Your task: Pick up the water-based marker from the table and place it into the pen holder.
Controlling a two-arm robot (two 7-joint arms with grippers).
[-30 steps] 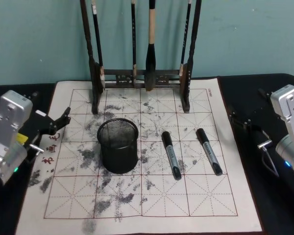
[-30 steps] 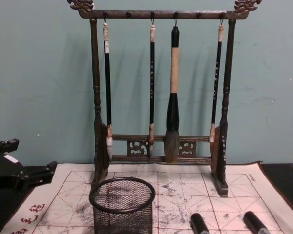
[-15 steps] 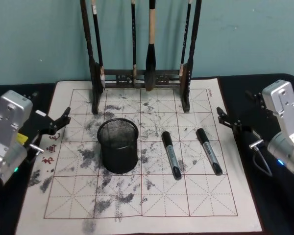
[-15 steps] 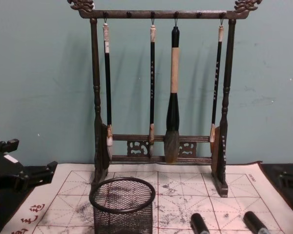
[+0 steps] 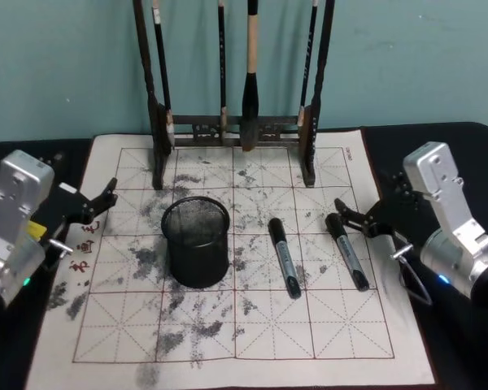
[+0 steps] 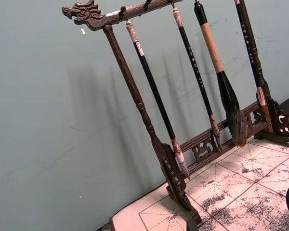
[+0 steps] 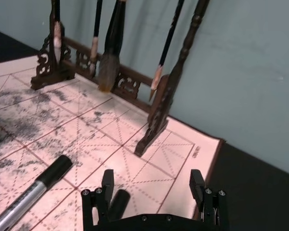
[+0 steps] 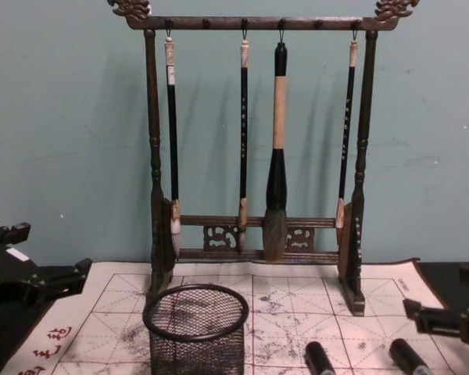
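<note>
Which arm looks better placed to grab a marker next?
Right. Its open right pincer hovers beside the cap of the right-hand marker, while the left pincer sits at the left edge of the mat, beyond the pen holder.

Two markers (image 5: 283, 256) (image 5: 346, 250) right of one pen holder (image 5: 196, 242); four brushes (image 8: 172, 133) (image 8: 243, 133) (image 8: 279, 101) (image 8: 347, 133) on one rack (image 8: 154, 156) behind the holder; one gridded mat (image 5: 252, 325) beneath it.

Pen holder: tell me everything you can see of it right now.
The pen holder is a black wire-mesh cylinder with a solid round rim, standing upright and open-topped on the ink-stained grid mat, left of the nearer marker and in front of the brush rack. Nothing shows inside; only the mat touches it.
</note>
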